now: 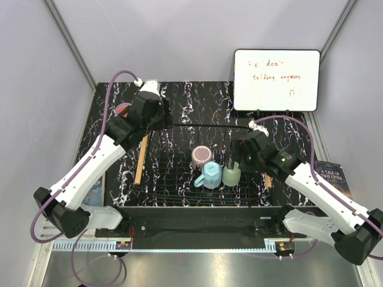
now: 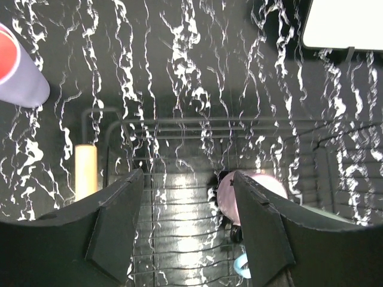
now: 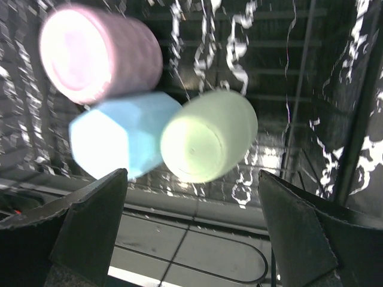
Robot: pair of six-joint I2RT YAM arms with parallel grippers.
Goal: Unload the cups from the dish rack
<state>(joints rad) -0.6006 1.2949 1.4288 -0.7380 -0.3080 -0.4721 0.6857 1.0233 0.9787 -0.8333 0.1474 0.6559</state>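
The black wire dish rack (image 1: 173,185) lies mid-table. In it stand three upturned cups close together: mauve-brown (image 1: 201,155), light blue mug (image 1: 209,174) and pale green (image 1: 231,174). The lavender cup (image 1: 122,109) is outside the rack, on the table at far left, also in the left wrist view (image 2: 18,72). My left gripper (image 1: 160,122) is open and empty above the rack's far left corner (image 2: 188,221); the mauve cup (image 2: 230,197) shows beside its right finger. My right gripper (image 1: 238,158) is open and empty just above the green cup (image 3: 206,134), beside the blue mug (image 3: 119,140) and mauve cup (image 3: 96,54).
A white whiteboard (image 1: 276,79) stands at the back right. A book (image 1: 332,173) lies off the table's right edge. The rack's wooden bar (image 1: 142,158) runs along its left side (image 2: 85,170). Grey walls enclose the table.
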